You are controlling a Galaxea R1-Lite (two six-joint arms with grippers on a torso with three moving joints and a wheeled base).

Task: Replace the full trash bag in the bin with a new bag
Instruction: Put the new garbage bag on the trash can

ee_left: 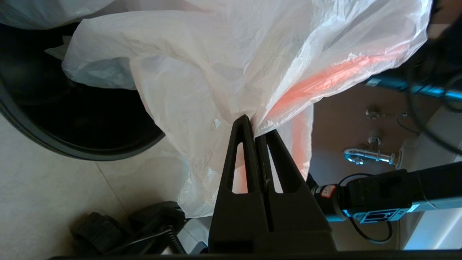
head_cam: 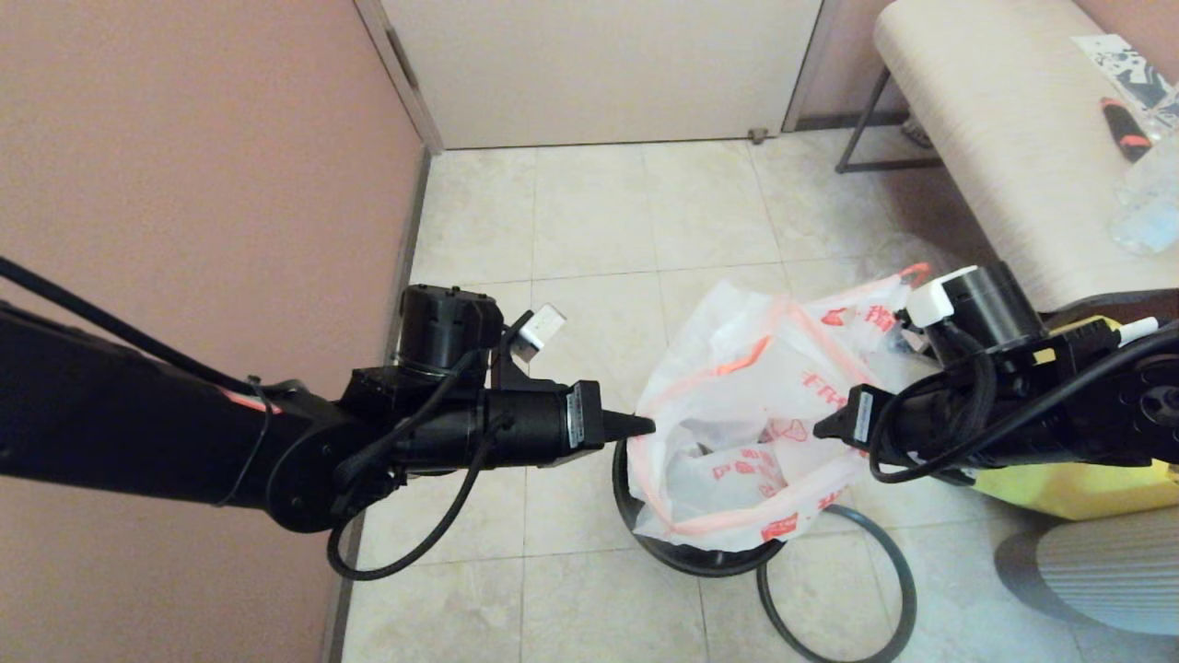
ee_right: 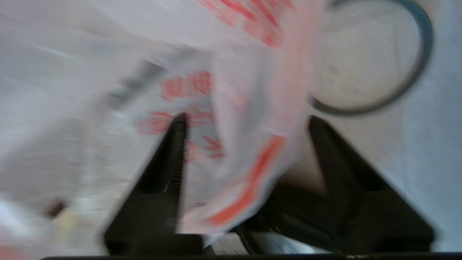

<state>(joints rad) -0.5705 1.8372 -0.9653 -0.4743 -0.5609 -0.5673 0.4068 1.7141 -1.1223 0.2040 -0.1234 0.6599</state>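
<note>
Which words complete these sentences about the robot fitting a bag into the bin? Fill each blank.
1. The left gripper is ____ on the new bag's edge.
2. The right gripper's fingers stand ____, with bag plastic between them.
3. A loose dark hoop lies on the ____ beside the bin.

Missing words: shut; open; floor

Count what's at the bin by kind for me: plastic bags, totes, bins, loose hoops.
White plastic bag: 1
Yellow tote: 1
Bin: 1
Loose dark hoop: 1
Total: 4
</note>
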